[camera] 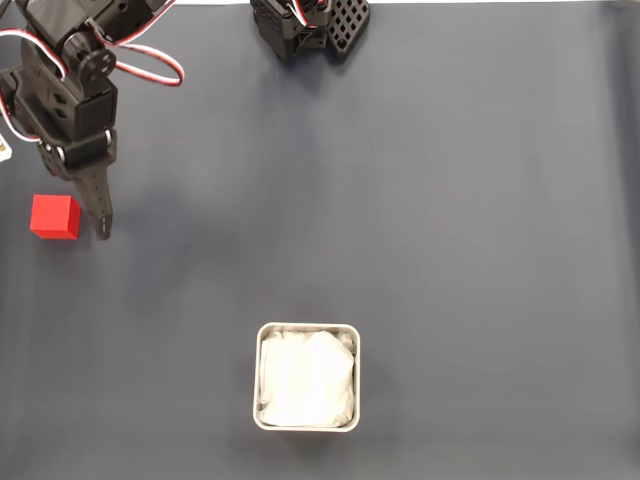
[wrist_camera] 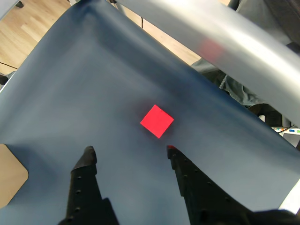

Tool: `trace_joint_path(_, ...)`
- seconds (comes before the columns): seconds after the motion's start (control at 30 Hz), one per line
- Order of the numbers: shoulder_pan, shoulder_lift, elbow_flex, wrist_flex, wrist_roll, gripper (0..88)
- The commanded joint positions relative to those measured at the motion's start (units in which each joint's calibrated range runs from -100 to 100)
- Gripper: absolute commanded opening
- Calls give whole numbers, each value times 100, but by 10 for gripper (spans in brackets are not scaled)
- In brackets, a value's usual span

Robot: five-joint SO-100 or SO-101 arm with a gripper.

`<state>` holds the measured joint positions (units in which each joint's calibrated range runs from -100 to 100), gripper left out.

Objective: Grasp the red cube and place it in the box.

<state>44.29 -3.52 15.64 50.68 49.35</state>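
Red cube (camera: pixel 54 216) sits on the dark blue mat (camera: pixel 450 200), near the left edge in the fixed view. The gripper (wrist_camera: pixel 127 151) is just beside it and does not touch it. In the wrist view the two black fingers (wrist_camera: pixel 86 161) are spread wide apart, holding nothing, with the cube just ahead of them. The box (camera: pixel 258 385), with white lining, sits well apart, lower on the mat.
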Motion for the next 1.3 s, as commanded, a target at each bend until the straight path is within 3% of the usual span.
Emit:
trace_joint_path(0.0, 81, 14, -31, -248, -5, 363)
trace_joint_path(0.5, 237, 230, 817, -1428, 142, 390)
trace_joint_path(1.27, 323, 716, 1091, -2150, 215, 401)
